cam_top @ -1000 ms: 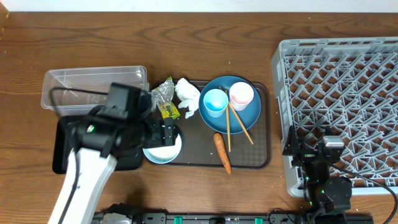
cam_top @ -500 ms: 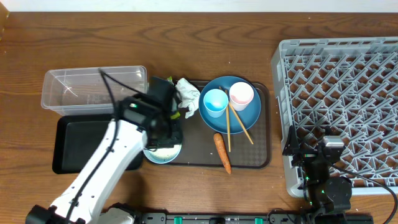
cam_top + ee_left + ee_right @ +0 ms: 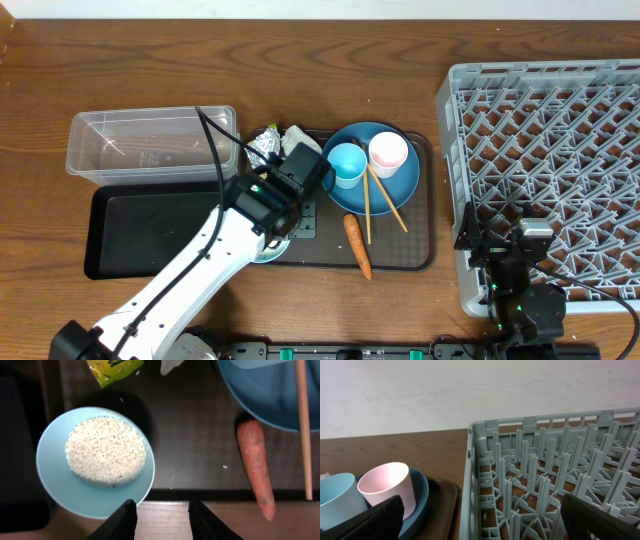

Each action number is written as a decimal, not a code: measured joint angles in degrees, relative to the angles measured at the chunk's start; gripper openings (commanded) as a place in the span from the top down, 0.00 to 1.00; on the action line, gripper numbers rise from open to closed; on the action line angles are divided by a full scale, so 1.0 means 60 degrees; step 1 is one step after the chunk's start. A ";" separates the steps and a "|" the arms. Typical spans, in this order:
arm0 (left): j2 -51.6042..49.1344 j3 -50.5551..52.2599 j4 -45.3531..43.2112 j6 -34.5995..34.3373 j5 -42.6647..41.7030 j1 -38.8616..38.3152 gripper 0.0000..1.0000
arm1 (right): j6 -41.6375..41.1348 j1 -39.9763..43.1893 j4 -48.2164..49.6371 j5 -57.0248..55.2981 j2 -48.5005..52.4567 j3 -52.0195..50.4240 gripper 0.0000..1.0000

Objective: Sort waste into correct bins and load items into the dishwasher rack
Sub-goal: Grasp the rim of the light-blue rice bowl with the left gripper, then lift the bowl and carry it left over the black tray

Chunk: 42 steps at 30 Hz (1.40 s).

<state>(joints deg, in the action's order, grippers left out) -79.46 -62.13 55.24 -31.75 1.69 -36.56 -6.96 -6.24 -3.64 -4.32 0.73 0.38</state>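
My left gripper (image 3: 300, 215) hangs over the brown serving tray (image 3: 420, 250), open, with nothing between its dark fingers (image 3: 125, 521). Below it the light-blue bowl (image 3: 55, 485) holds white rice (image 3: 105, 450); the arm hides most of the bowl (image 3: 262, 252) in the overhead view. An orange carrot (image 3: 256, 467) lies to its right. The snack wrapper (image 3: 262, 145) and tissue (image 3: 297, 136) lie at the tray's back left. The dark-blue plate (image 3: 395, 185) carries the blue cup (image 3: 347, 162), pink cup (image 3: 388, 152) and chopsticks (image 3: 378, 200). My right gripper (image 3: 480, 520) stands wide open over the grey rack's (image 3: 545, 130) left wall.
A clear tub (image 3: 150, 140) stands at the back left, with the black tray (image 3: 150, 230) in front of it. A few rice grains (image 3: 223, 466) lie loose on the serving tray. Bare wooden table (image 3: 330, 70) stretches behind everything.
My left arm has shifted a little to the right and come down over the serving tray, and now covers most of the bowl. The right arm has not moved.
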 measured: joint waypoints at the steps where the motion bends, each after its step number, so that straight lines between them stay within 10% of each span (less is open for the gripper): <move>1: 0.0000 0.0117 -0.0168 -0.0033 0.0029 -0.0025 0.62 | 0.0000 0.0000 0.0000 0.0000 0.0000 0.0000 0.01; 42: -0.1945 0.1504 -0.2044 -0.0219 0.0860 -0.0055 0.62 | 0.0000 0.0000 0.0000 0.0000 0.0000 0.0000 0.01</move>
<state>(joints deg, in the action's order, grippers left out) -91.13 -53.10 42.98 -33.06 6.85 -36.88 -6.96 -6.24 -3.64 -4.32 0.73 0.38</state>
